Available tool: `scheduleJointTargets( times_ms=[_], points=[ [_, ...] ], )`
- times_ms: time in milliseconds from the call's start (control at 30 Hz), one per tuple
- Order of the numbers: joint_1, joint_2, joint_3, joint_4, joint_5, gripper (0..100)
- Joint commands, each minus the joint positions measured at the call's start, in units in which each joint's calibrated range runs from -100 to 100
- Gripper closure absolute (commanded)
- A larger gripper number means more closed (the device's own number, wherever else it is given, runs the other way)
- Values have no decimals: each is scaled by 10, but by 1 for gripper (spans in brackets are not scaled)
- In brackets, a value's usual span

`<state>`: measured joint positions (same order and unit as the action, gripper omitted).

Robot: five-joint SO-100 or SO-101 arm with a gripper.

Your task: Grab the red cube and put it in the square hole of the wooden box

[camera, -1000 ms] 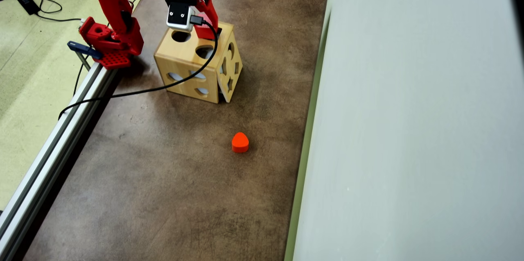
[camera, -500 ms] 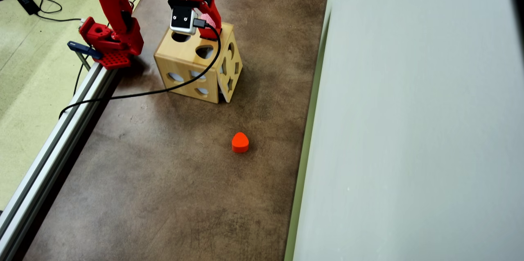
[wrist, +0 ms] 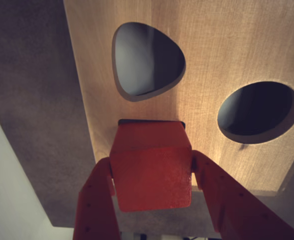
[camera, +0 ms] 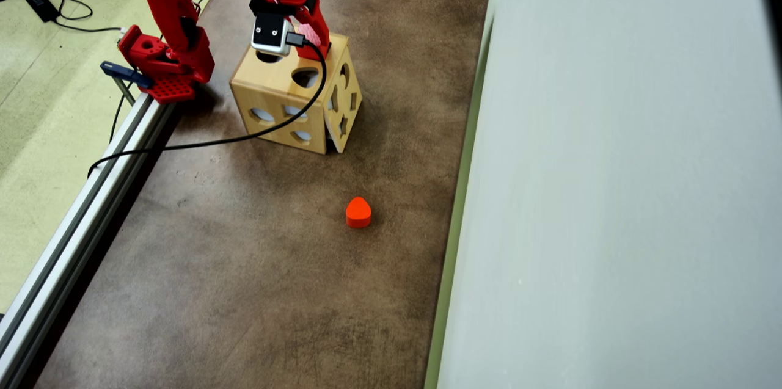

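Now my jaws squeeze the red cube (wrist: 152, 170) right over the square hole (wrist: 152, 122) in the wooden box (wrist: 222, 50); I should line up corners, then drop it.

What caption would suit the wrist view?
Gripper holding the red cube over the wooden box.

In the wrist view the red cube (wrist: 152, 167) covers nearly all of the square hole (wrist: 179, 123); only a thin dark sliver shows along its far edge. The gripper (wrist: 154, 200) fingers run off the bottom edge. In the overhead view the wrist camera (camera: 270, 35) hides part of the cube, and part of the wooden box (camera: 275, 80) top.
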<state>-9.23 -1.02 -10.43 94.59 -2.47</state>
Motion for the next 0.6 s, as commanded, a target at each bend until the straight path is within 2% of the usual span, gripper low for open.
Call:
scheduleJointTargets(
  times_ms=[0, 300, 567],
  points=[
    [9, 23, -2, -5, 4, 97],
    [5, 16, -4, -5, 4, 94],
    [5, -2, -3, 1, 4, 66]
  ],
)
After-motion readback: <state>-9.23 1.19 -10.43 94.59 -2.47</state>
